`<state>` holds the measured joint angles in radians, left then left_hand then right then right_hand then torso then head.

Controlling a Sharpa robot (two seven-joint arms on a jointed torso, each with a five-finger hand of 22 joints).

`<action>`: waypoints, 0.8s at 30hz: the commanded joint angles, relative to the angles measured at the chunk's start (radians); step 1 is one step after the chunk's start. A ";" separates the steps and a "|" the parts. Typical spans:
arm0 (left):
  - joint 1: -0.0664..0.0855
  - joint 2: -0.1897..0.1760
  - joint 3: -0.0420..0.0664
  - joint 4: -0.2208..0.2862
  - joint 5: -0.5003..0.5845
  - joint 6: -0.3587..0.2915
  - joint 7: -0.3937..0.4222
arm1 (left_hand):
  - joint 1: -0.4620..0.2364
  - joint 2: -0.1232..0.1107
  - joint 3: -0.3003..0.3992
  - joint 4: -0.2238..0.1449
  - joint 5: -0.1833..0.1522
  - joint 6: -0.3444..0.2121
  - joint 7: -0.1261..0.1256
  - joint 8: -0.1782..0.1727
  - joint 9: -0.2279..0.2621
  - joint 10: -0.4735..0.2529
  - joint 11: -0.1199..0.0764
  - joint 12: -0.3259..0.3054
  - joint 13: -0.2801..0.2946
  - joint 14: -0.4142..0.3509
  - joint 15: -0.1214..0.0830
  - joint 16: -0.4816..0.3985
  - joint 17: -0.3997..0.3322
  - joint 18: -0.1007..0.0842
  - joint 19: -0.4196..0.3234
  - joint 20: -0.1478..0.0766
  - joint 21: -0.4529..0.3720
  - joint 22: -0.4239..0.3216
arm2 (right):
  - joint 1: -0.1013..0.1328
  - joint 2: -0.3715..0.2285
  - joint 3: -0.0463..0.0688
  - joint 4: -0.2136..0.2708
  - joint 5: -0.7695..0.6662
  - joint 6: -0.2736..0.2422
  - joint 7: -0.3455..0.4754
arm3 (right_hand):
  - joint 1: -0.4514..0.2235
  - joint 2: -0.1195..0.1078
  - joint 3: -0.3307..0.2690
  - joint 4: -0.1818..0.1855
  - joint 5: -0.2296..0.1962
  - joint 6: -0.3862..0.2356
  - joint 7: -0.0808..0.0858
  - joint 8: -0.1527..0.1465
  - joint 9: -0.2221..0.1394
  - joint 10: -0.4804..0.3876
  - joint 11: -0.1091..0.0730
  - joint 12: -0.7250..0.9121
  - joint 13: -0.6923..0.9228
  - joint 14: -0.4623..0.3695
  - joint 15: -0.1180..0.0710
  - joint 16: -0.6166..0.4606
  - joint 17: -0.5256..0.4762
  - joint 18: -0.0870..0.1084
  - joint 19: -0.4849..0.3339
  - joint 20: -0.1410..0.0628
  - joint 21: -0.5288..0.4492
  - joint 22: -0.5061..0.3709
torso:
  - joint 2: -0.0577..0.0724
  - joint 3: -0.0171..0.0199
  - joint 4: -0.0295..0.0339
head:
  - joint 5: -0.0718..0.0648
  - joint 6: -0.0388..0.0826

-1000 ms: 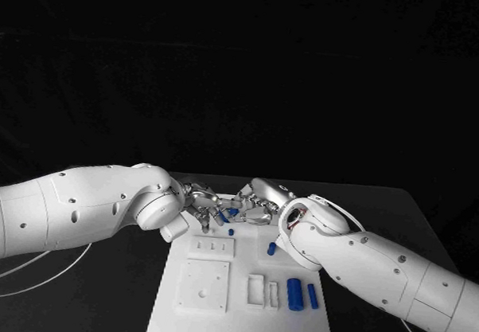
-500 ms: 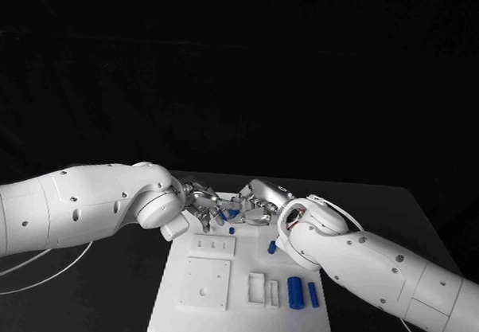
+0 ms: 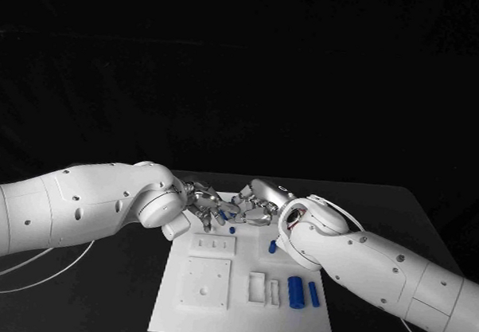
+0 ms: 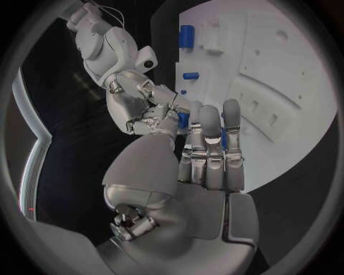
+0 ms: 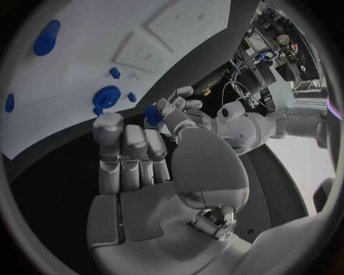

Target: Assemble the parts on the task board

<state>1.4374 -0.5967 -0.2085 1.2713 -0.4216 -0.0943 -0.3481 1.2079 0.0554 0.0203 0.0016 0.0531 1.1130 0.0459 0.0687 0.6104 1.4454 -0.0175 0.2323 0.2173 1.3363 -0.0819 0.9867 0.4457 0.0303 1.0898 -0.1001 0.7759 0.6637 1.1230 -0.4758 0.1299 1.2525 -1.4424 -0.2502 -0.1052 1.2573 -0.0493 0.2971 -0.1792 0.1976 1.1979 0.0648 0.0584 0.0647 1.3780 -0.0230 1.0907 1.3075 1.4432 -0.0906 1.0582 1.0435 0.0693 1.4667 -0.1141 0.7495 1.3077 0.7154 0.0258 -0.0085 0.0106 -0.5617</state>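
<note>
Two robot hands, left and right, stay pinched on one blue part at the task board's 12 o'clock edge; handover unfinished, little shift.

1. Dim surroundings: the matte black table and the background beyond it merge into darkness.
2. The flat white rectangular task board reads bright and evenly lit, with faint shadows.
3. Wrist views bend the board's straight edges and darken at the rim.
</note>
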 commanded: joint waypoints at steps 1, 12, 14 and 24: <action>0.002 0.011 0.003 0.001 0.008 0.016 0.021 | 0.003 0.010 0.000 -0.005 0.000 0.006 -0.003 -0.004 -0.002 0.000 -0.006 0.000 0.000 -0.004 -0.001 0.004 0.002 0.004 0.000 -0.003 -0.006 0.001 | -0.002 0.005 -0.002 0.007 0.005 0.023 0.008 | -0.003 0.007 -0.005 0.004 0.006 0.007 -0.001 0.004 0.002 0.001 -0.004 -0.003 0.026 0.005 -0.004 -0.007 0.001 0.013 0.056 0.000 0.004 0.057 | 0.001 0.0003 -0.0021 | 0.003 0.003; 0.002 0.013 0.002 -0.003 0.007 0.004 0.032 | 0.018 0.043 0.017 -0.022 0.015 0.010 -0.007 -0.004 -0.006 -0.005 -0.006 -0.003 -0.003 -0.009 -0.001 0.003 0.000 0.004 -0.002 -0.002 -0.011 0.007 | -0.002 0.001 -0.002 0.004 0.008 0.026 0.001 | -0.003 0.010 -0.007 0.002 0.009 0.008 -0.002 0.004 0.002 0.000 -0.005 -0.004 0.027 0.005 -0.004 -0.009 0.000 0.014 0.056 0.000 0.004 0.056 | 0.000 0.0004 -0.0006 | -0.002 -0.004; 0.002 0.012 0.002 -0.003 0.007 0.005 0.033 | 0.024 0.049 0.027 -0.030 0.032 0.010 -0.008 -0.004 -0.006 -0.007 -0.006 -0.005 -0.005 -0.010 0.000 0.002 0.000 0.004 -0.003 -0.002 -0.012 0.008 | -0.002 0.001 -0.002 0.004 0.008 0.025 0.000 | -0.003 0.010 -0.007 0.002 0.009 0.008 -0.002 0.004 0.002 0.000 -0.005 -0.004 0.027 0.005 -0.004 -0.009 0.000 0.014 0.056 0.000 0.004 0.056 | 0.000 0.0006 -0.0010 | -0.002 -0.005; 0.002 0.009 0.002 0.000 0.008 0.014 0.038 | 0.028 0.063 0.103 -0.116 0.147 0.003 -0.010 -0.003 0.005 0.000 -0.005 -0.025 -0.029 -0.014 0.001 0.006 -0.001 0.007 -0.008 -0.001 -0.012 0.025 | -0.002 0.000 -0.002 -0.002 0.008 0.026 -0.004 | -0.003 0.010 -0.007 0.001 0.011 0.008 -0.002 0.004 0.002 -0.001 -0.005 -0.005 0.027 0.004 -0.004 -0.010 -0.001 0.014 0.056 0.000 0.003 0.055 | 0.000 -0.0001 0.0001 | -0.004 -0.006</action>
<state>1.4372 -0.5899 -0.2080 1.2673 -0.4201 -0.0934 -0.3386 1.2362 0.1094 0.1162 -0.1048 0.1970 1.1146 0.0445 0.0585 0.6014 1.4419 -0.0210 0.2100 0.1904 1.3290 -0.0820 0.9866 0.4458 0.0303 1.0898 -0.1001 0.7681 0.6872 1.1226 -0.4775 0.1292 1.2479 -1.4356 -0.2468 -0.1145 1.2573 -0.0494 0.2940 -0.1767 0.2023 1.2004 0.0618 0.0592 0.0652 1.3780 -0.0230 1.0907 1.3075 1.4431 -0.0905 1.0532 1.0433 0.0691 1.4667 -0.1141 0.7495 1.3075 0.7155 0.0260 -0.0089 0.0063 -0.5679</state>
